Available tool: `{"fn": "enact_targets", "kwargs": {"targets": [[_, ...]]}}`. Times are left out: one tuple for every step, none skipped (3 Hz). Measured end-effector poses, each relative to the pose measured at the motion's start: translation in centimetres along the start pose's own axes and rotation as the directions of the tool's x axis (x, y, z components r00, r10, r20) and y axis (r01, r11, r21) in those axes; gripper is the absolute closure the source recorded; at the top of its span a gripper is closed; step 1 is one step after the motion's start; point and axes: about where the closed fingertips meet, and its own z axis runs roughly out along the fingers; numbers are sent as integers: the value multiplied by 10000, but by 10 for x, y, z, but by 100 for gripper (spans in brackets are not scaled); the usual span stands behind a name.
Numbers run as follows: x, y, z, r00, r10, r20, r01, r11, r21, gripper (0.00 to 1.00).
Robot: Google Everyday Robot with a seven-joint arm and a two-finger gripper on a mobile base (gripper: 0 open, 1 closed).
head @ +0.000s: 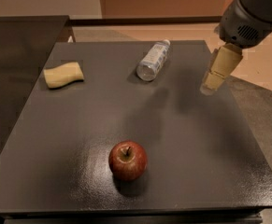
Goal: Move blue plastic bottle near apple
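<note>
The blue plastic bottle (pixel 153 60) lies on its side at the back middle of the dark table (pixel 70 125), cap pointing away from me. The dark red apple (pixel 128 160) stands near the table's front, stem up, far from the bottle. My gripper (pixel 210 87) hangs above the table's right side, to the right of the bottle and apart from it, with its tan fingers (pixel 219 66) pointing down. It holds nothing.
A pale yellow sponge (pixel 63 74) lies at the back left of the table. A second dark surface (pixel 18 50) adjoins on the left. The floor (pixel 261 78) shows past the table's right edge.
</note>
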Motion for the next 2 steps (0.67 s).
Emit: {"fn": "enact_targets", "kwargs": {"targets": [[-25, -26, 21, 9963, 761, 387, -757, 9971, -124, 0], [-50, -44, 45, 9854, 1625, 507, -1613, 9865, -276, 0]]}}
